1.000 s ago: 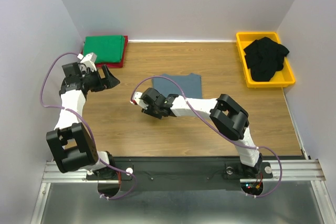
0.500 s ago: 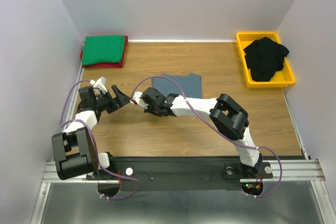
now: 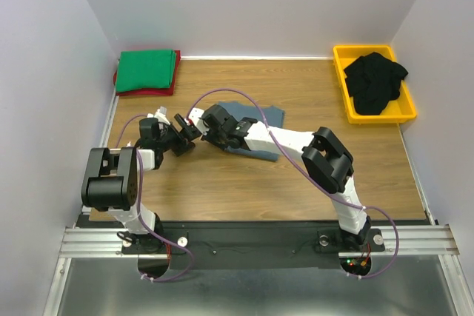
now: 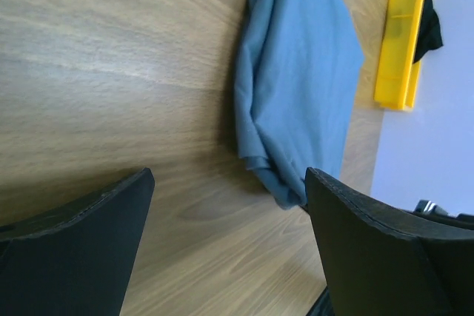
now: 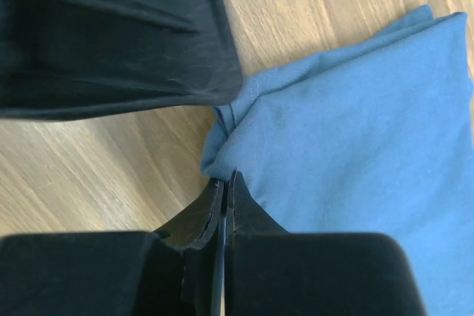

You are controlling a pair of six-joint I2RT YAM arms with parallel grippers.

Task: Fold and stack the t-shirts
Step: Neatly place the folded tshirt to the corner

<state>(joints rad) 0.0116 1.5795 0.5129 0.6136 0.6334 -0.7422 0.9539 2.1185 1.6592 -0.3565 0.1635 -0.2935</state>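
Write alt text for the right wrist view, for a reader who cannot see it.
The right gripper is shut on a bunched corner of the slate blue-grey t-shirt, which spreads across the wooden table. A blurred black shape fills the upper left.

A robotics lab test cell: plain pale partition walls box in a wood-grain bench. Two white-and-black robot arms stand on an aluminium rail at the bench's near edge, trailing purple cables.
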